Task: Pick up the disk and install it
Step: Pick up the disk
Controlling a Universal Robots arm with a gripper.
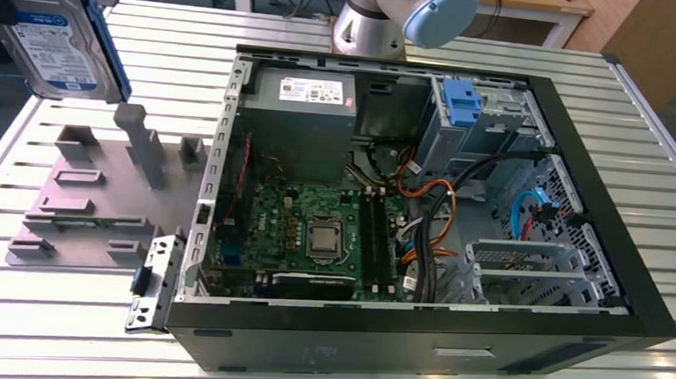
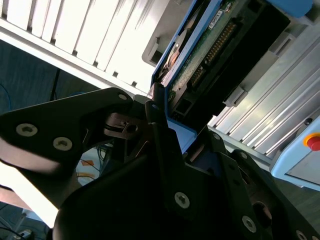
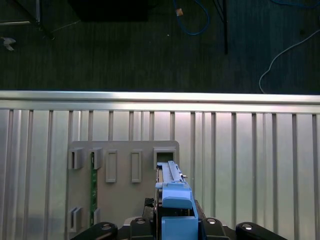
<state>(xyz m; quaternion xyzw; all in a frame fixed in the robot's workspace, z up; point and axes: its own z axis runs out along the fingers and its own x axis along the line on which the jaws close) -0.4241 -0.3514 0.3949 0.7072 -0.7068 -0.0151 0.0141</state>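
Black end effector (image 2: 170, 125) clamped shut on the blue carrier edge of the disk (image 2: 210, 45), per the second wrist view; 1 disk, silver, white-and-blue label facing the exterior view, held aloft over the slatted tabletop (image 1: 24, 329) at the exterior view's left, well apart from the open computer case (image 1: 423, 340); 1 grey slotted fixture plate (image 1: 91, 201) on the tabletop, below the disk, just beside the case; case contents: grey power supply (image 1: 302, 108), green motherboard (image 1: 312, 232), blue latch (image 1: 459, 100) on the metal bay.
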